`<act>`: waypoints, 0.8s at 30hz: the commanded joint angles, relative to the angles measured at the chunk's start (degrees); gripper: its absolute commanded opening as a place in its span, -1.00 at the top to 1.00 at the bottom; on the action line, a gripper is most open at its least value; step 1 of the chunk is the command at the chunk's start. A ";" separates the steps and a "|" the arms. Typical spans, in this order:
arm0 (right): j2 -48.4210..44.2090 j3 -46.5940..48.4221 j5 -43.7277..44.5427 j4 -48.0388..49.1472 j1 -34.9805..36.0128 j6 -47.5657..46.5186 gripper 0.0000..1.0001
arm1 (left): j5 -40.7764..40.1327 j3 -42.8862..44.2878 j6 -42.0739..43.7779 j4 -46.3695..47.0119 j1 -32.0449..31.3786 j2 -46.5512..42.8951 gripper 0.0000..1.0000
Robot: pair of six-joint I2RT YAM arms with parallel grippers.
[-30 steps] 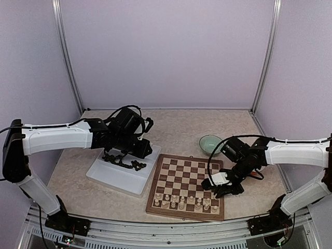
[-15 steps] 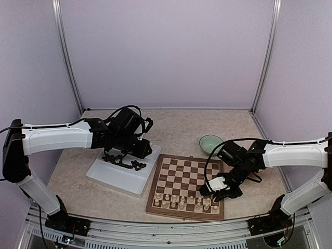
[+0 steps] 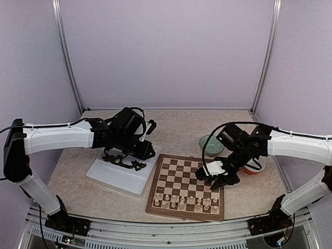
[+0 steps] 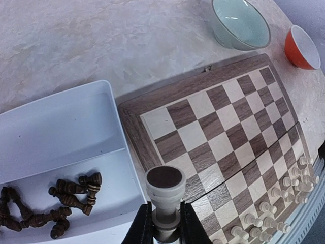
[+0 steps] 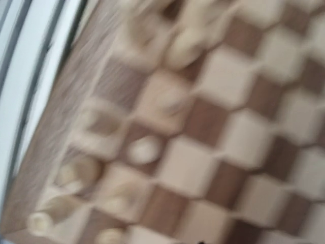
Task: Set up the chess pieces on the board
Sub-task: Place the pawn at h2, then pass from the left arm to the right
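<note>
While the white side was being filled, the left gripper (image 4: 164, 214) was found over the white tray (image 4: 61, 132), at the tray's edge next to the board (image 4: 223, 127). Its jaws were closed narrowly on a cream piece (image 4: 164, 189). The end of that piece away from the wrist showed a dark round face, taken to be its base.

Dark pieces (image 4: 61, 199) were seen lying on their sides in one compartment of the tray. Cream pieces (image 3: 187, 201) were recorded standing in the two rows along the near edge of the board. The middle and far rows were bare.

The right gripper (image 3: 218, 174) was rising over the right part of the board, above the bare middle rows. Its wrist view was blurred and no fingers were shown, so the state of its jaws could not be told, nor whether anything was held. A green bowl (image 4: 238, 23) and an orange bowl (image 4: 302, 48) were noted on the table (image 3: 176, 124) beyond the board's far right corner.

Step judged in hand: transfer of the cream piece from tray to board.

Next move, as judged: the piece to be carried over the tray wall to the right gripper, over the middle of the board. It should be released once the right jaws have closed on it.
</note>
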 commanded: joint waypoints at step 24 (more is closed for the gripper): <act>10.32 16.60 11.95 13.32 8.15 -0.36 0.17 | 38.78 8.40 0.81 6.37 -5.63 13.13 0.95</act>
